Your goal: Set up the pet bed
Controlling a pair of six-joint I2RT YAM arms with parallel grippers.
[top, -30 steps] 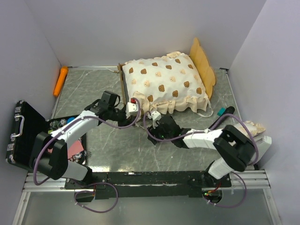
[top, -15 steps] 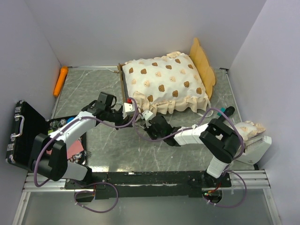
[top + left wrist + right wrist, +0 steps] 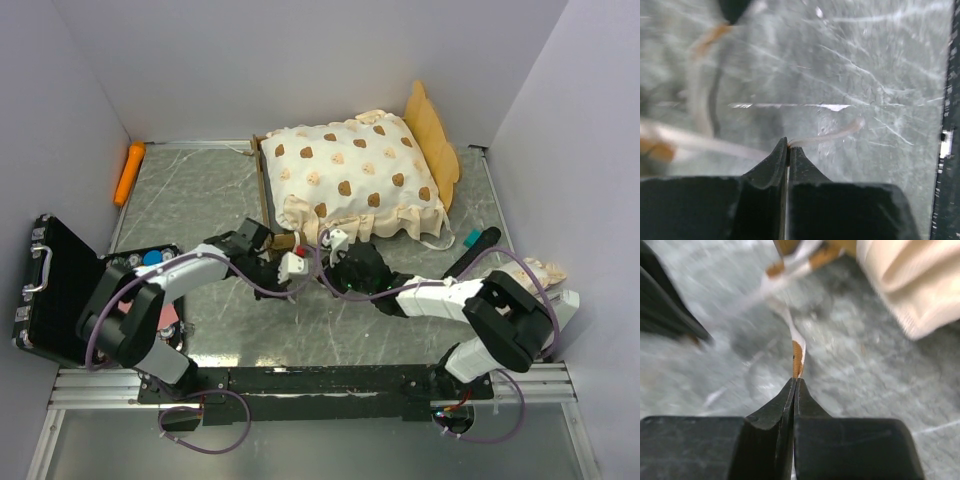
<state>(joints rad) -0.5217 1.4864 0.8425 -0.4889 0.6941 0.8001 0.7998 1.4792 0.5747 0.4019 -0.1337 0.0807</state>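
Observation:
The pet bed [image 3: 432, 140] stands at the back with its wavy wooden headboard to the right. The cream bear-print mattress [image 3: 350, 180] lies on it. A matching pillow [image 3: 545, 268] lies at the far right, partly hidden by the right arm. Both grippers meet just in front of the bed's foot corner. My left gripper [image 3: 788, 145] is shut on a thin white tie string [image 3: 832, 133] of the mattress. My right gripper [image 3: 796, 380] is shut on an orange-and-white tie ribbon [image 3: 798, 356] that runs up toward the ruffle [image 3: 910, 285]. From above, the left gripper [image 3: 300, 266] and right gripper [image 3: 326, 262] are almost touching.
An open black hard case [image 3: 45, 290] with small items lies at the left edge. An orange object [image 3: 130, 172] lies along the back left wall. A teal-tipped black thing [image 3: 474, 240] lies right of the bed. Purple cables loop off both arms.
The right gripper has shut on the tie ribbon. The left gripper has pulled back from the bed's foot corner, nearer, drawing the string with it.

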